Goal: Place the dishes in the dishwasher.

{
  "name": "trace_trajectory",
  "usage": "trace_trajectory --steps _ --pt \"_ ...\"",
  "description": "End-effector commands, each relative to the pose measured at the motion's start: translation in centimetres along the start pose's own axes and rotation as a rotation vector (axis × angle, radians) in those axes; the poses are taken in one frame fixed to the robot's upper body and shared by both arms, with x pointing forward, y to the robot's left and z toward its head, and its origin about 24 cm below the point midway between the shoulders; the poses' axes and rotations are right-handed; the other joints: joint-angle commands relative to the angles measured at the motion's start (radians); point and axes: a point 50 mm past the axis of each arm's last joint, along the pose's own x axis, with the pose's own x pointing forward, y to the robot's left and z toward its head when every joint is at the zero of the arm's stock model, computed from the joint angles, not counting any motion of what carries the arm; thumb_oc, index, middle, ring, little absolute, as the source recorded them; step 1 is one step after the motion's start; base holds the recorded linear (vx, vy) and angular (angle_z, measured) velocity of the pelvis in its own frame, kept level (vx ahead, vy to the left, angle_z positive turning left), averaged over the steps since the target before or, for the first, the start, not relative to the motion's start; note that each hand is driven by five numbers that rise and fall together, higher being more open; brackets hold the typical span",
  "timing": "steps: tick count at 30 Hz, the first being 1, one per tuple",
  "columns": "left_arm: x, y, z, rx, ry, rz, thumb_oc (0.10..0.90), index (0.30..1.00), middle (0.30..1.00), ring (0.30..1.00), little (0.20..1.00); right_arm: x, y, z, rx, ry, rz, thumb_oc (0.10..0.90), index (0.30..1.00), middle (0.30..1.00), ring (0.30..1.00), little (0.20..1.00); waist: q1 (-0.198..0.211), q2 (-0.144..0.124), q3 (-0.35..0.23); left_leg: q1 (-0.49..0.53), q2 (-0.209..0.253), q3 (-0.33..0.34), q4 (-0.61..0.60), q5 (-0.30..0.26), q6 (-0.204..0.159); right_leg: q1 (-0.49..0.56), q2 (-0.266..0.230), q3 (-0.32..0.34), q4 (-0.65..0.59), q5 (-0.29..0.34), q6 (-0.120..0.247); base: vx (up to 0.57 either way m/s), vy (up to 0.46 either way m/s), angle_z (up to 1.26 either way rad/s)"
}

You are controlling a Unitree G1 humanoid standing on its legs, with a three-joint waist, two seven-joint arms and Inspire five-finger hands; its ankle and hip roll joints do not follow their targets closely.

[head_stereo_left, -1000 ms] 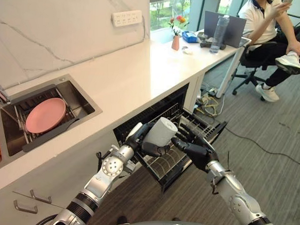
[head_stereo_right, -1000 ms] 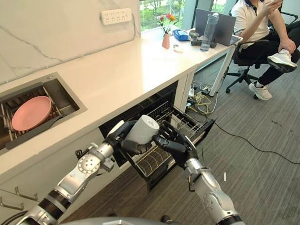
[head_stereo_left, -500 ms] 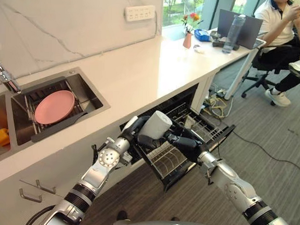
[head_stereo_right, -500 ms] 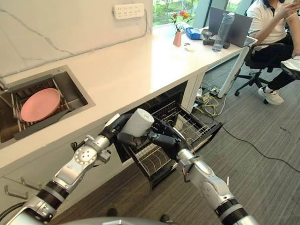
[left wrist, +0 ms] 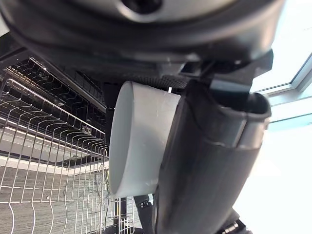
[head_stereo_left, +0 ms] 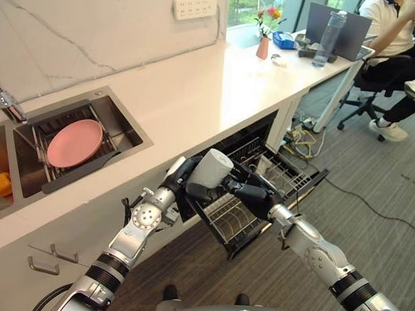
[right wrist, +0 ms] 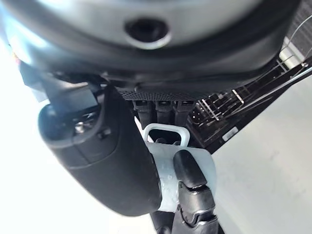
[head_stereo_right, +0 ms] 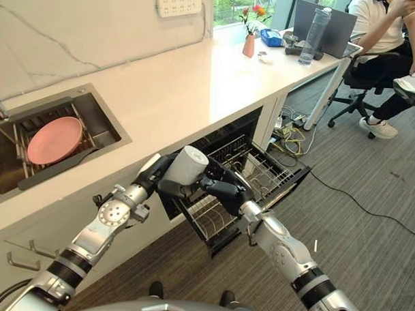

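Note:
A white mug point(head_stereo_left: 210, 168) hangs on its side above the pulled-out dishwasher rack point(head_stereo_left: 283, 176), with my left hand point(head_stereo_left: 177, 175) shut round it from the left. The left wrist view shows the mug point(left wrist: 136, 139) between that hand's thumb and fingers, wire rack below. My right hand point(head_stereo_left: 252, 194) comes in from the rack side, fingers straight and reaching behind the mug. In the right wrist view its fingers point at the mug's handle point(right wrist: 165, 130). A pink plate point(head_stereo_left: 74, 143) lies in the sink point(head_stereo_left: 131, 136).
The dishwasher rack sticks out over the grey floor below the white counter point(head_stereo_left: 196, 94). A person point(head_stereo_left: 396, 36) sits on an office chair at the far right by a desk with a laptop, a bottle point(head_stereo_left: 331, 30) and a vase point(head_stereo_left: 263, 48). Cables lie near the desk leg.
The camera has shifted. My right hand has closed in from beside the mug until its fingers reach it. The left hand keeps hold of the mug over the rack.

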Motion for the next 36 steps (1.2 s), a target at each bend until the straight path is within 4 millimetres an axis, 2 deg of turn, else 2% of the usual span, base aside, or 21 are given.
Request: trace_trajectory --steps 1,7,9,10,11,12,13,22,36 --pt "2.5 -6.1 6.6 0.071 -0.309 -0.28 0.4 0.3 0.3 0.3 0.3 2.5 13.3 6.4 0.107 -0.349 0.685 0.8 0.9 0.9 0.9 0.9 0.004 -0.014 -0.018 0.009 -0.029 0.004 0.033 -0.055 0.004 -0.022 -0.058 -0.032 0.017 -0.071 0.08 0.0 0.0 0.0" --pt "2.5 -5.8 6.2 0.068 -0.289 -0.25 0.4 0.3 0.3 0.3 0.3 3.0 13.8 6.1 0.227 -0.367 0.668 0.8 0.9 0.9 0.9 0.9 0.008 -0.006 -0.013 0.006 -0.037 -0.002 0.029 -0.051 0.007 -0.02 -0.064 -0.038 0.017 -0.071 0.08 0.0 0.0 0.0" --pt "2.5 -5.7 6.3 0.067 -0.292 -0.247 0.4 0.3 0.3 0.3 0.3 3.0 14.1 6.1 0.249 -0.362 0.685 0.676 0.714 0.714 0.714 0.714 0.011 -0.003 -0.013 0.0 -0.042 -0.007 0.022 -0.046 0.007 -0.022 -0.068 -0.05 0.017 -0.069 0.081 -0.03 0.026 0.03" --pt "2.4 -5.6 6.3 0.067 -0.296 -0.248 0.4 0.3 0.3 0.3 0.3 2.9 14.2 6.0 0.248 -0.36 0.694 0.588 0.582 0.582 0.582 0.582 0.01 -0.002 -0.014 -0.004 -0.044 -0.01 0.019 -0.045 0.007 -0.022 -0.071 -0.057 0.017 -0.068 0.083 -0.03 0.027 0.07" --pt "2.3 -5.5 6.5 0.066 -0.303 -0.248 0.4 0.3 0.3 0.3 0.3 2.8 14.2 6.0 0.241 -0.357 0.703 0.563 0.545 0.545 0.545 0.545 0.011 -0.001 -0.015 -0.007 -0.047 -0.013 0.017 -0.044 0.008 -0.022 -0.075 -0.064 0.017 -0.068 0.084 -0.02 0.03 0.16" --pt "2.1 -5.2 6.4 0.064 -0.305 -0.248 0.4 0.3 0.3 0.3 0.3 2.4 14.3 6.3 0.219 -0.368 0.721 0.431 0.347 0.347 0.347 0.347 0.012 0.0 -0.019 -0.009 -0.053 -0.017 0.015 -0.046 0.009 -0.021 -0.079 -0.07 0.017 -0.067 0.087 0.0 0.031 0.27" --pt "2.0 -5.1 6.2 0.063 -0.301 -0.244 0.4 0.3 0.3 0.3 0.3 2.3 14.2 6.4 0.221 -0.374 0.722 0.4 0.3 0.3 0.3 0.3 0.012 0.0 -0.021 -0.009 -0.055 -0.019 0.015 -0.047 0.011 -0.02 -0.081 -0.071 0.017 -0.066 0.087 0.01 0.021 0.25" --pt "0.6 -3.5 5.0 0.041 -0.271 -0.217 0.4 0.3 0.3 0.3 0.3 1.9 13.6 6.6 0.219 -0.409 0.703 0.4 0.3 0.3 0.3 0.3 0.019 0.005 -0.035 0.007 -0.078 -0.026 0.01 -0.066 0.026 -0.01 -0.098 -0.071 0.017 -0.063 0.096 0.01 0.026 0.03" --pt "-1.3 -1.1 4.5 0.019 -0.261 -0.149 0.4 0.3 0.3 0.3 0.3 0.9 12.4 6.8 0.257 -0.476 0.626 0.4 0.3 0.3 0.3 0.3 0.031 0.005 -0.05 0.021 -0.101 -0.039 0.01 -0.087 0.043 0.004 -0.115 -0.071 0.017 -0.06 0.103 0.01 0.033 0.01"
